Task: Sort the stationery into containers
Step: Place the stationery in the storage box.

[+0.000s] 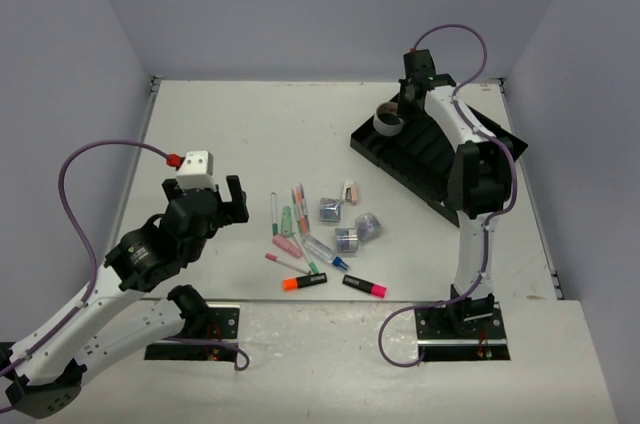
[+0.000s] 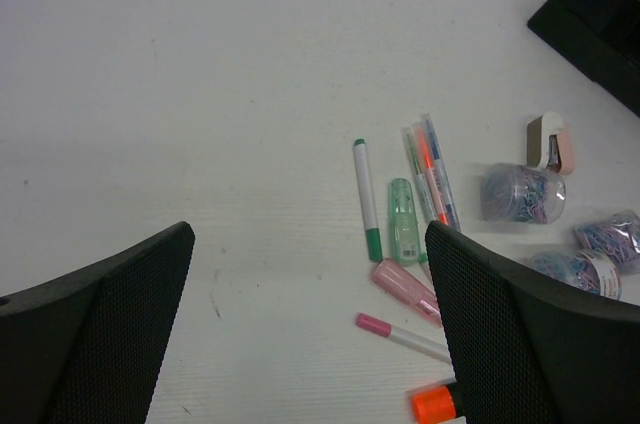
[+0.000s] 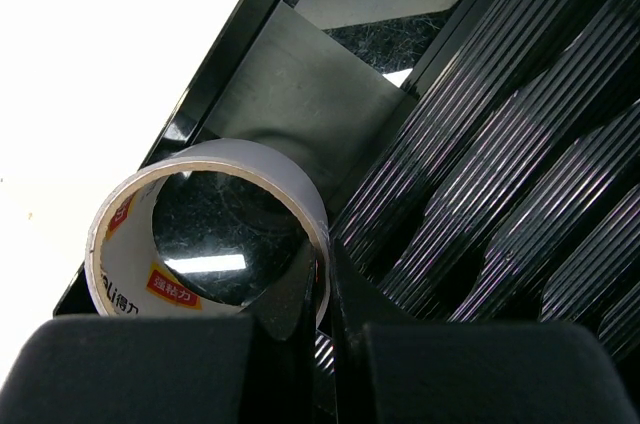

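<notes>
Stationery update: the tape ring (image 1: 388,120) is at the far end of the tray (image 1: 430,159), on the far right of the desk (image 1: 250,134). The right gripper (image 1: 398,110) has its jaws closed tight on the ring's wall, one inside the hole and one outside. From the wrist view I can't tell if the ring (image 3: 255,162) is sitting on the tray (image 3: 480,144) floor or hanging just over it.

Handling-wise I'd guess it's light and stiff, with a cardboard core that won't crush. The sides are smooth, so pinching the wall like that seems the sane way. It looks pale grey-white outside, with a red and yellow label inside the core.

Everything else is in a loose pile mid-desk, near the front. The pens (image 1: 297,206) are thin pink, green and white ones, probably rolly, so I'd grab across mid-barrel. Two black highlighters (image 1: 305,283) with orange and pink ends lie nearest. The round tubs (image 1: 346,240) look like hard, slick clear plastic, best squeezed across the middle.

The left gripper (image 1: 222,206) hovers left of the pile, jaws spread wide and holding nothing.
</notes>
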